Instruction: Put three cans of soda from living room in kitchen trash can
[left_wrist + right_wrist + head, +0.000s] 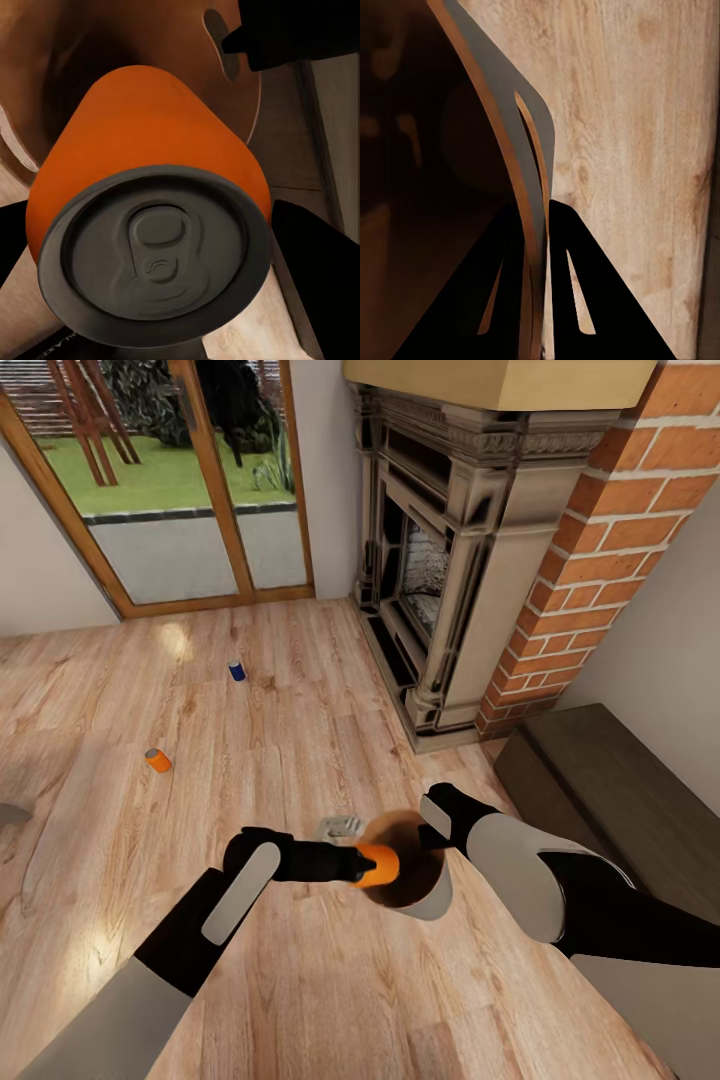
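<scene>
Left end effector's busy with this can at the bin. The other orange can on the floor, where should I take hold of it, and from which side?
The orange can on the floor stands upright on bare planks, apart from the blue can. Probably best to come from straight above and close across its round body at mid-height, fingers either side, not on the ends.

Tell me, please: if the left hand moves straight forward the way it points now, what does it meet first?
Probably the trash can. The left hand holds an orange can pointing at the bin's dark opening, which the right hand holds by its rim. Exact depth is unclear.

Plank floor (300, 760), brick fireplace (450, 560), glass doors (180, 490)
</scene>
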You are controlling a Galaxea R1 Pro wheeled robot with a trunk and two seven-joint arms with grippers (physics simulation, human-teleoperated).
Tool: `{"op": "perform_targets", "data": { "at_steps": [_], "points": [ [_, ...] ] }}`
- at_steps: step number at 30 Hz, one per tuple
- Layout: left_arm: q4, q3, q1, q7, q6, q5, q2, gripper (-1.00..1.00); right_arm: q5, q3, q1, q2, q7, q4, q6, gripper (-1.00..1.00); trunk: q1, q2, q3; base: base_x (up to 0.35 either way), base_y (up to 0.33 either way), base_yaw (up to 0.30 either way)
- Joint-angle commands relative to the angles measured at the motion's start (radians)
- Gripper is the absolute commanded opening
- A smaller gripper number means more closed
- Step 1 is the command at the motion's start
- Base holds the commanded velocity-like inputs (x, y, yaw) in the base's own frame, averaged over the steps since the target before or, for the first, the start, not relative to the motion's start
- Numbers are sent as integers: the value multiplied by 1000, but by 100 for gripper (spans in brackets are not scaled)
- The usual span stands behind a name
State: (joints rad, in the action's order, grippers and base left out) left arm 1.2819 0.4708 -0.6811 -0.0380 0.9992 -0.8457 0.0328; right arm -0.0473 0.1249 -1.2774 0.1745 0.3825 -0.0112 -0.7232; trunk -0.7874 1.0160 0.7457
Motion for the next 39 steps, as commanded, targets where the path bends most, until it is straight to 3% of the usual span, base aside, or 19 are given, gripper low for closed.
{"op": "perform_targets", "data": {
  "at_steps": [1,16,25,39],
  "points": [
    [-1,0,0,0,-2,1,-2,-100,4,4,0,0,-5,-1,2,-100,0,0,0,0,0,0],
    [-10,1,0,0,-46,1,-21,-100,4,5,0,0,-6,-31,4,-100,0,0,0,0,0,0],
    [-33,2,0,-2,-64,3,-26,-100,4,4,0,0,-126,-31,5,-100,0,0,0,0,0,0],
    [-90,2,0,-4,-75,7,-52,-100,4,4,0,0,-147,-30,5,-100,0,0,0,0,0,0]
  ]
}}
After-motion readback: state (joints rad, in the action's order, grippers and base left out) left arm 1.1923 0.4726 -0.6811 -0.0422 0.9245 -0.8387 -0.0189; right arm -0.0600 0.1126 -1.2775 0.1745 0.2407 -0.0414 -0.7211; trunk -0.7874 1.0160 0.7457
